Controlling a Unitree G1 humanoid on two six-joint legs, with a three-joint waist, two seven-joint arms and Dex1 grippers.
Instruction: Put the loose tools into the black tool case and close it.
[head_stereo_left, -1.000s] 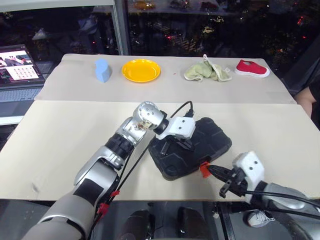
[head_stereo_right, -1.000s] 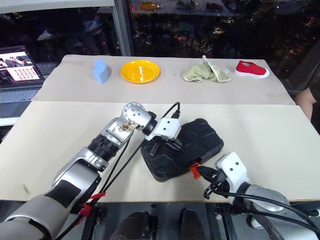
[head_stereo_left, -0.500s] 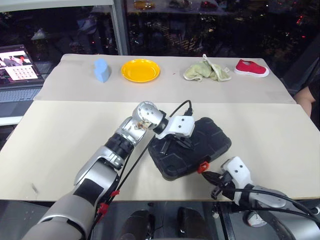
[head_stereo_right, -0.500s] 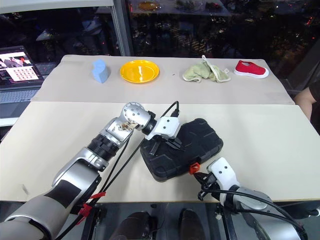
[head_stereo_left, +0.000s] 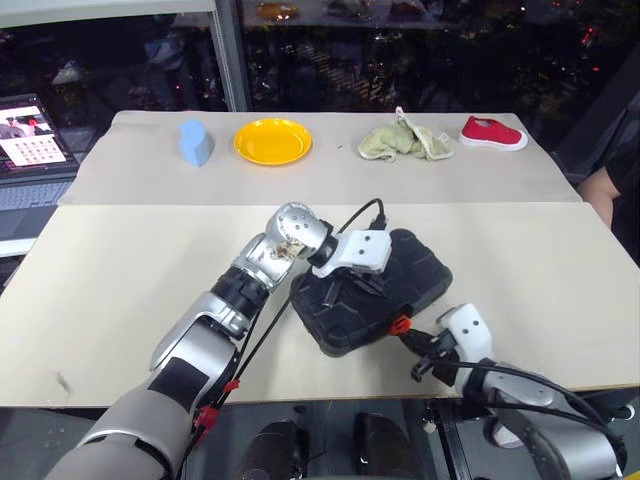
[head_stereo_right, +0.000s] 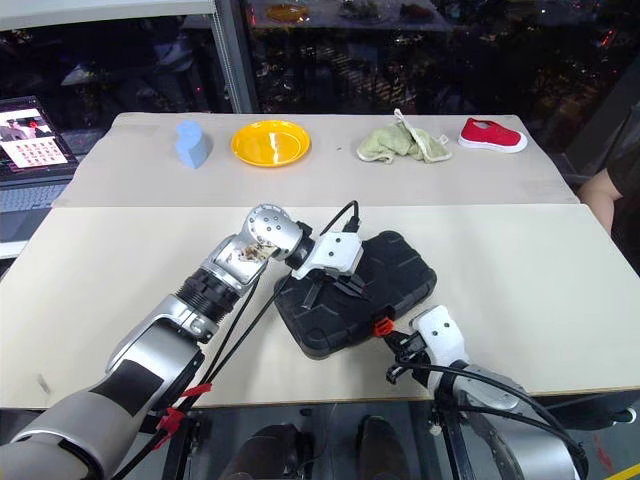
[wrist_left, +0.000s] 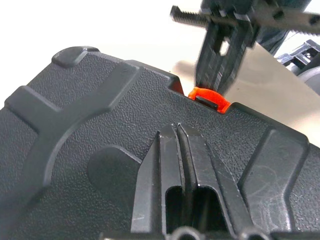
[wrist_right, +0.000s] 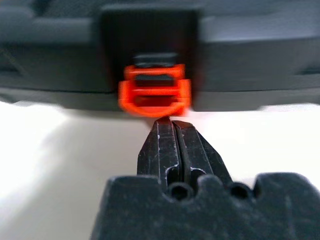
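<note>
The black tool case (head_stereo_left: 405, 275) lies shut on the near table, with its orange latch tab (head_stereo_left: 400, 324) on the edge facing me. My left gripper (head_stereo_left: 329, 295) is shut, and its fingertips rest on the middle of the lid. My right gripper (wrist_right: 171, 121) is also shut, and holds nothing. It points at the latch tab (wrist_right: 155, 95) from the table's front edge, with its tips just beneath the tab. In the left wrist view the right gripper (wrist_left: 212, 87) comes down right at the latch tab (wrist_left: 210, 96). The loose tools are out of view.
The far table carries a blue object (head_stereo_left: 194, 142), a yellow plate (head_stereo_left: 272, 140), a green cloth (head_stereo_left: 403, 142) and a red shoe (head_stereo_left: 492, 133). A laptop (head_stereo_left: 25, 140) sits at the far left. A person's arm (head_stereo_left: 600, 190) shows at the right edge.
My right gripper has moved down to just beneath the latch tab. The left gripper has stayed on the lid. The camera has shifted slightly.
</note>
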